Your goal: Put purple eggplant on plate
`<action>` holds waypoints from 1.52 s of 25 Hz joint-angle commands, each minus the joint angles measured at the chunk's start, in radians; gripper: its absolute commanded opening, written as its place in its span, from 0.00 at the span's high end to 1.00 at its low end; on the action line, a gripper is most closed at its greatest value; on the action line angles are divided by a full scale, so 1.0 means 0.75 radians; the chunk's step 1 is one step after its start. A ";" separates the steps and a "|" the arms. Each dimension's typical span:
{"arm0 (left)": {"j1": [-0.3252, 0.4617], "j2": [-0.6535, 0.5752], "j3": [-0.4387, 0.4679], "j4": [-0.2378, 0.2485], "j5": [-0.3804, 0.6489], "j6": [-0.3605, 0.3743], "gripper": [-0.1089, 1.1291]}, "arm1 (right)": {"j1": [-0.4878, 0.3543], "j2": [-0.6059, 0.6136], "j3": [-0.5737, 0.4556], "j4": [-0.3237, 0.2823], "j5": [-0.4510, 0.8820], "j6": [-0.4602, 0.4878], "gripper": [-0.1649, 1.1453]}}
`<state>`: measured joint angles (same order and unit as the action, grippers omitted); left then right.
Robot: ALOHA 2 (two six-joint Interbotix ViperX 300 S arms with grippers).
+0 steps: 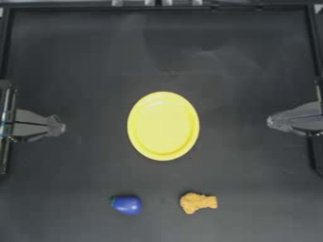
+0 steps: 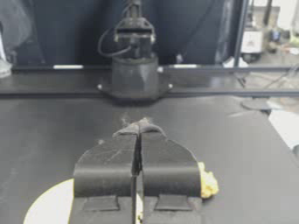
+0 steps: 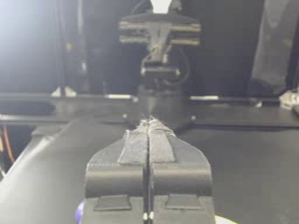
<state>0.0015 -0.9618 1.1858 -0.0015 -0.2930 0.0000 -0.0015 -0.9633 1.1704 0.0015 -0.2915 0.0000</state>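
Jaws pressed together on left gripper (image 1: 60, 126) and right gripper (image 1: 271, 121); glossy purple eggplant (image 1: 127, 204) might roll, missing yellow plate (image 1: 163, 125).

The left gripper (image 1: 60, 126) sits drawn back at the table's left edge, pointing toward the centre, its jaws pressed together. The right gripper (image 1: 271, 121) sits drawn back at the right edge, facing the left one, jaws likewise closed. Neither holds anything. Both arms lie level, roughly opposite each other.
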 commanded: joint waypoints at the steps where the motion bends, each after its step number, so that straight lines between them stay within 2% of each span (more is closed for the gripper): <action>1: -0.004 -0.010 -0.029 0.000 0.000 0.002 0.85 | -0.004 0.002 0.000 0.000 -0.010 0.000 0.84; 3: -0.004 -0.012 -0.031 -0.002 0.016 0.002 0.92 | -0.006 0.002 0.002 0.000 -0.008 0.002 0.84; 9: -0.004 -0.012 -0.039 -0.002 0.022 0.010 0.83 | -0.008 0.002 0.000 -0.010 -0.002 0.000 0.77; 11: -0.004 -0.014 -0.039 0.000 0.025 0.010 0.78 | -0.008 0.004 -0.002 -0.010 -0.002 -0.008 0.71; 14: -0.004 -0.010 -0.041 0.000 0.029 0.010 0.52 | -0.008 0.002 0.002 -0.031 -0.004 -0.018 0.50; 17: -0.006 -0.004 -0.045 0.000 0.039 0.010 0.14 | -0.008 0.004 0.002 -0.045 -0.004 -0.018 0.19; 18: -0.004 0.000 -0.047 0.000 0.043 0.010 0.05 | -0.008 0.002 0.000 -0.045 -0.004 -0.016 0.08; 19: -0.006 0.000 -0.049 0.000 0.055 0.010 0.02 | -0.008 0.002 -0.002 -0.045 -0.002 -0.018 0.04; 22: -0.004 0.000 -0.070 0.000 0.123 0.010 0.12 | -0.008 0.002 -0.002 -0.045 0.000 -0.018 0.12; 29: -0.004 0.045 -0.184 0.002 0.411 0.010 0.08 | -0.010 0.002 0.000 -0.033 0.002 -0.016 0.12; 33: -0.006 0.174 -0.309 0.000 0.669 0.006 0.08 | -0.014 0.002 -0.004 -0.025 0.016 -0.014 0.11; 38: -0.010 0.340 -0.423 0.000 0.845 0.004 0.08 | -0.016 0.002 -0.004 -0.012 0.025 -0.012 0.11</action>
<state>-0.0031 -0.7424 0.9127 -0.0031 0.3160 0.0046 -0.0123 -0.9649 1.1827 -0.0138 -0.2700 -0.0123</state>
